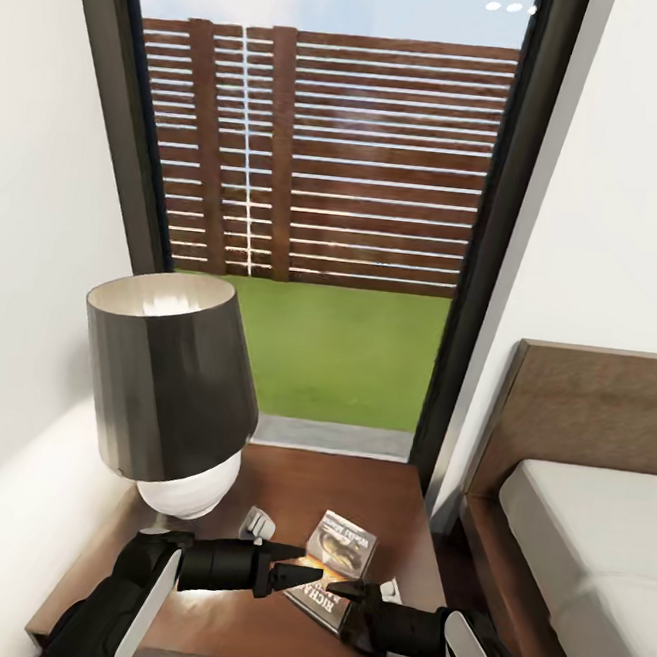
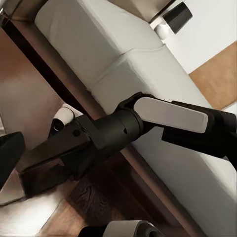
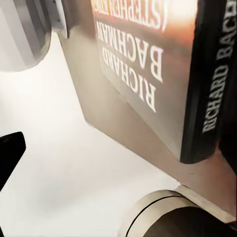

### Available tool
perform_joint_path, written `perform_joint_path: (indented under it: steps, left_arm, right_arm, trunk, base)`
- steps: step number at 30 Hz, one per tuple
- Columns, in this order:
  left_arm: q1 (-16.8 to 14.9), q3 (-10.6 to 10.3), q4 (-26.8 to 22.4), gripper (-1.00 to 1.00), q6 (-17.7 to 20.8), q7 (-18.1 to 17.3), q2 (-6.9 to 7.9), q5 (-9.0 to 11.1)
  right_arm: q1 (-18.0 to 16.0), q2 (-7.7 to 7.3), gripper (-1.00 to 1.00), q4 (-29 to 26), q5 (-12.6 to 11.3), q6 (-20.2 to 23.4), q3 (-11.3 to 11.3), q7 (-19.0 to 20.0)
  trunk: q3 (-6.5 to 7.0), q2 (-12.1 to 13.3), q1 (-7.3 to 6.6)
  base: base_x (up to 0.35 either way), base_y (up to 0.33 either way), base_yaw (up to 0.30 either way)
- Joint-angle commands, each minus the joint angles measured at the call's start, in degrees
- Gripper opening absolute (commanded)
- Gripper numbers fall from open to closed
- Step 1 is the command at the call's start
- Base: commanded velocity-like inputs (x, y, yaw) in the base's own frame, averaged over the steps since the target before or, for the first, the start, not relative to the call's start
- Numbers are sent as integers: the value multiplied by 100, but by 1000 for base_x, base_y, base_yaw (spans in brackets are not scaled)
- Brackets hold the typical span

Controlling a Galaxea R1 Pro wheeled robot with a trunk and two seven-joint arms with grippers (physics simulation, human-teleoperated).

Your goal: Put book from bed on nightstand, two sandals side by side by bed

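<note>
One thin paperback, the book (image 1: 338, 567), lies flat on the glossy dark-brown wooden top of the nightstand (image 1: 283, 485). Its dark cover bears a picture and an orange band; in the right wrist view the white lettering "RICHARD BACHMAN" reads clearly on cover and black spine (image 3: 210, 84).

One lamp (image 1: 166, 393) stands on the same table, with a smooth metallic grey conical shade over a rounded white base. One small white-and-grey object (image 1: 257, 525) shows between lamp and book; what it is cannot be made out.

Two matte black arms with white panels reach in from the lower edge of the head view. The left tool (image 1: 297, 575) has its pointed tips wide apart at the book's near-left edge; they do not pinch the cover. The right tool (image 1: 351, 594) lies over the book's near corner, its tips too dark and overlapped to judge, so its opening cannot be told either.

The bed (image 1: 590, 535), with plain off-white mattress and brown wooden headboard, is cut off at the right. A tall dark-framed window (image 1: 324, 167) shows a slatted wooden fence and grass.
</note>
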Motion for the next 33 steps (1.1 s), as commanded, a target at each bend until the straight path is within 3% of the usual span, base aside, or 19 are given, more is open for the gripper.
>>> perform_joint_path:
  steps: [1, 7, 18, 26, 33]
  left_arm:
    - [-3, -1, 0, 100, 45, 0, -2, 26]
    - [-3, -1, 0, 100, 45, 7, -4, 26]
    - [-3, -1, 0, 100, 45, 9, -8, 26]
    - [-1, -1, 5, 100, 45, 17, -9, 25]
    - [-3, -4, 8, 100, 45, 26, -16, 11]
  right_arm:
    - [-2, -7, 100, 1, 58, -13, 35, 23]
    - [-2, -7, 100, 1, 58, -13, 32, 23]
    - [-2, -7, 100, 2, 58, -14, 31, 23]
    - [-2, -7, 100, 1, 58, -13, 34, 23]
    - [-2, -7, 100, 1, 58, -13, 31, 23]
  trunk:
    - [-6, -2, -4]
    - [-6, -2, -4]
    - [-6, -2, -4]
    - [-6, -2, -4]
    - [120, 278, -157]
  base:
    - [-104, 0, 0]
    - [-82, 0, 0]
    - [-304, 0, 0]
    - [-66, 0, 0]
    - [-4, 0, 0]
